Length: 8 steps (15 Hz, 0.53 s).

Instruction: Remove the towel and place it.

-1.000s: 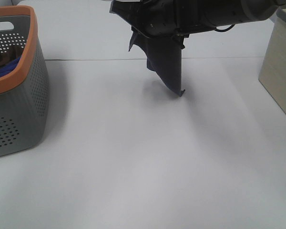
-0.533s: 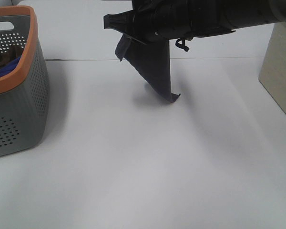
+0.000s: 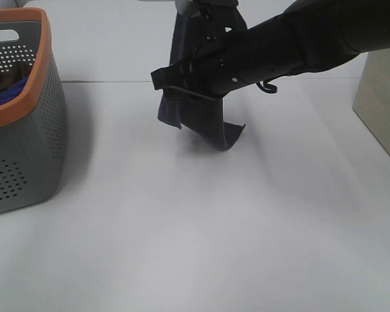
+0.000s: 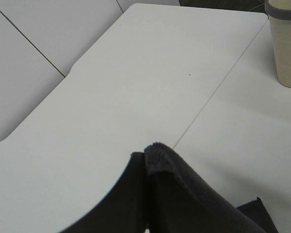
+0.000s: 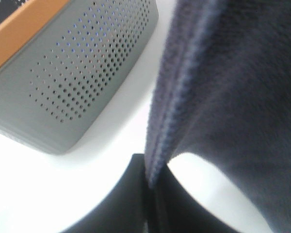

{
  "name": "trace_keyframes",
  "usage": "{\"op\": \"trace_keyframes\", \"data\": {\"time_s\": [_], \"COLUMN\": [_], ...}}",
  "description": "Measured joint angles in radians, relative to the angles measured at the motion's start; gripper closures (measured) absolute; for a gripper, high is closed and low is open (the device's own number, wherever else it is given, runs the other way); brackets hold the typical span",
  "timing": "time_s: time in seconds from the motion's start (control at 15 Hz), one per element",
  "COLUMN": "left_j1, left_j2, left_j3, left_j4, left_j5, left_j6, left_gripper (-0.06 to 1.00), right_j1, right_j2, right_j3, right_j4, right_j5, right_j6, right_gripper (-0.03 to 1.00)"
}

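towel [image 3: 205, 123] is held up, left fingers [image 4: 116, 204] clamped tight on its edge, right fingers [image 5: 121, 199] clamped on its hem; lower end hung near worktop [image 3: 182, 227], basket [image 3: 26, 149] well apart

towel hanging in a fold, low end at the table

from the high camera i see the towel [image 3: 211, 127] as a dark navy-purple cloth, hung up in a long, narrow vertical fold over the far middle of the table [image 3: 182, 247]. its top runs out of the picture. its bottom bunches and one corner curls upward right at the surface; i cannot tell whether it touches. the left gripper [image 4: 145, 158] pinches a fuzzy terry edge between closed jaws. the right gripper [image 5: 150, 170] is clamped on a stitched hem, with the cloth draping away from it in soft folds.
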<state>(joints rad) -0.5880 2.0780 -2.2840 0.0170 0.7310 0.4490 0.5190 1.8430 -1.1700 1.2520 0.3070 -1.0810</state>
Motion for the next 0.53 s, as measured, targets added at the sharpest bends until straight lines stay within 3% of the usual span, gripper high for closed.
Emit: {"op": "trace_keyframes", "data": {"time_s": [0.27,0.53], "left_j1": [-0.002,-0.003], "left_j2": [0.012,0.015], "left_j3": [0.007,0.006], "left_j4": [-0.004,-0.008], "left_j5": [0.065,0.101], "left_j6": [0.000,0.000], "left_gripper": [0.94,0.94], "right_j1": [-0.118,-0.128], "right_j2": [-0.006,-0.055], "right_j3": [-0.022,-0.098], "right_j4": [-0.431,-0.745], "right_j5": [0.255,0.451], "right_j6": [0.481,0.699], "right_gripper": [0.97,0.97]}}
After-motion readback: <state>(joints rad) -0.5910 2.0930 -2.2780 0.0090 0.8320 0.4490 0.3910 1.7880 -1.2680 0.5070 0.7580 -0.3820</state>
